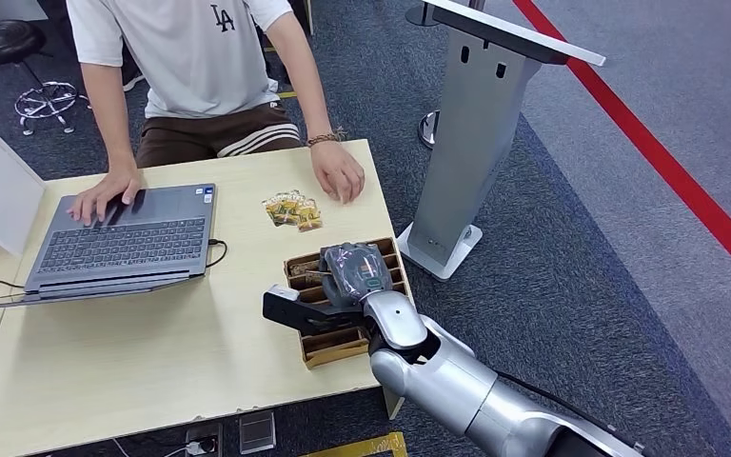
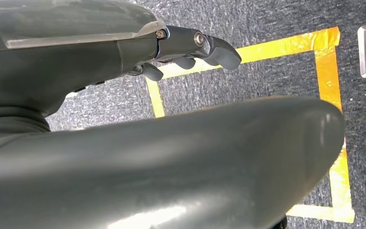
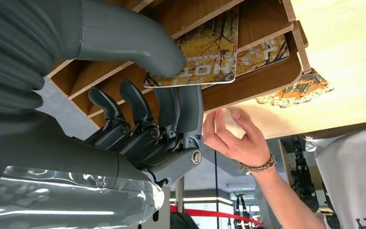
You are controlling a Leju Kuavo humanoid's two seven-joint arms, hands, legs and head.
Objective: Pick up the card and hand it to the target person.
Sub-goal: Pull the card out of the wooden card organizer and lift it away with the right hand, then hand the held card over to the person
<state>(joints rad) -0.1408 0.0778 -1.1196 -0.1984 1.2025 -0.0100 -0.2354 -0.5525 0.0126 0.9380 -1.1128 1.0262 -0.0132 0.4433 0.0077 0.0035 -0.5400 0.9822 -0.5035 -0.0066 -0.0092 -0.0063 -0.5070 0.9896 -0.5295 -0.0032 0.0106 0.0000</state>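
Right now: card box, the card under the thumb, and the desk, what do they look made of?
Card box: thin wood sheet, likely plywood or MDF; raw brown faces, darker cut edges, slotted dividers.
Card: looks like plastic or coated stock; glossy printed autumn-tree picture, rounded corner. Which one is unclear.
Desk: pale wood-grain top, probably laminate; smooth, matte.
Right hand fingers: grey and dark moulded plastic.

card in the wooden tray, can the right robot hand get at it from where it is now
Probably yes. The right robot hand is already over the wooden tray, and in the right wrist view its thumb and fingers sit on either side of the card. Nothing blocks it; the person's hand rests apart on the table.
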